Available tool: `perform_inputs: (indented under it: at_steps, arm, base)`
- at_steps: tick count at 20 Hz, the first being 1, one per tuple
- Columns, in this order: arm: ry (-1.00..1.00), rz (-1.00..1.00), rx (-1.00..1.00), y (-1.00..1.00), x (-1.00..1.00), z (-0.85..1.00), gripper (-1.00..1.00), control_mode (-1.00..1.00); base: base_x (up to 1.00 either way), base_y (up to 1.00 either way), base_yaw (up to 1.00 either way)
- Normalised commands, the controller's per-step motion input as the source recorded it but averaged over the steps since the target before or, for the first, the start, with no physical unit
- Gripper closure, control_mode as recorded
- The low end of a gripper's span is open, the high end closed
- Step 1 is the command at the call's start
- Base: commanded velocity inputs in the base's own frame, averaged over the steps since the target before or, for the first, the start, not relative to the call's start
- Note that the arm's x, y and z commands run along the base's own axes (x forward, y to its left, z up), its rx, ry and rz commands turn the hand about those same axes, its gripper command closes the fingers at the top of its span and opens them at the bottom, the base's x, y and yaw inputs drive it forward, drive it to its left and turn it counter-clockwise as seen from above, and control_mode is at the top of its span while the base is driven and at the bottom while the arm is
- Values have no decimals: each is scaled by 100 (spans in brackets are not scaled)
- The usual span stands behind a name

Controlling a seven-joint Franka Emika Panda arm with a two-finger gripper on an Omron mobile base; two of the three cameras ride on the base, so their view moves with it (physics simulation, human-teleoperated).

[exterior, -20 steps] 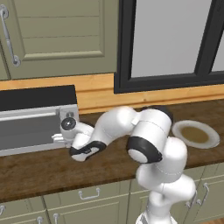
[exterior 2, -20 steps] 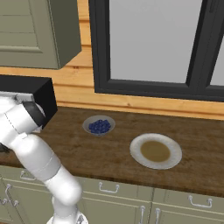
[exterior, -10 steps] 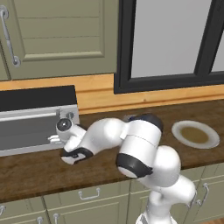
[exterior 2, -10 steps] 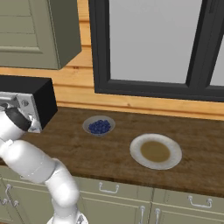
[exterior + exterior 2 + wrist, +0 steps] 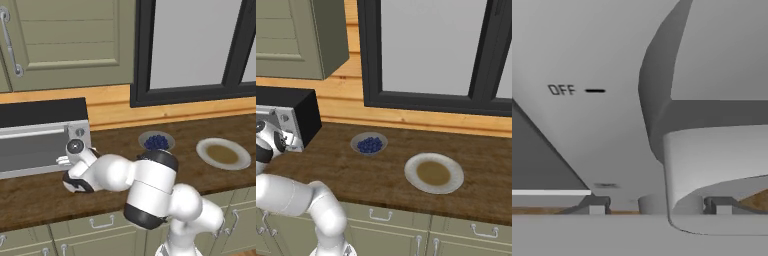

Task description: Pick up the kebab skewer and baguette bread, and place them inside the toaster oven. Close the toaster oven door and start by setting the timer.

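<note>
Left base view: toaster oven (image 5: 45, 140) at nine o'clock, door (image 5: 31, 150) closed, gripper (image 5: 64, 161) at its knob column. Right base view: blueberry bowl (image 5: 369, 144) centre. Hand view: fingertips (image 5: 596, 205) straddle a round knob (image 5: 717, 170); contact unclear.

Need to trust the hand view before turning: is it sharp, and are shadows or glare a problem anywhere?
Hand view: very close, knob edges soft, OFF mark readable, a broad shadow curves beside the knob. Left base view: even light, no glare. Right base view: clear, soft shadows.
</note>
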Motion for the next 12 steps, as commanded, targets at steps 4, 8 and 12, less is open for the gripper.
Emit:
perform_inputs:
  at_steps: [4, 8, 12]
  arm:
    - [-2, -4, 0, -13, 0, -16, 100, -100]
    - [-2, -6, 0, -16, 0, -7, 100, -100]
    - [-1, -11, 8, -30, 0, -1, 100, -100]
  base:
    - [0, 0, 0]
    - [0, 0, 0]
    - [0, 0, 0]
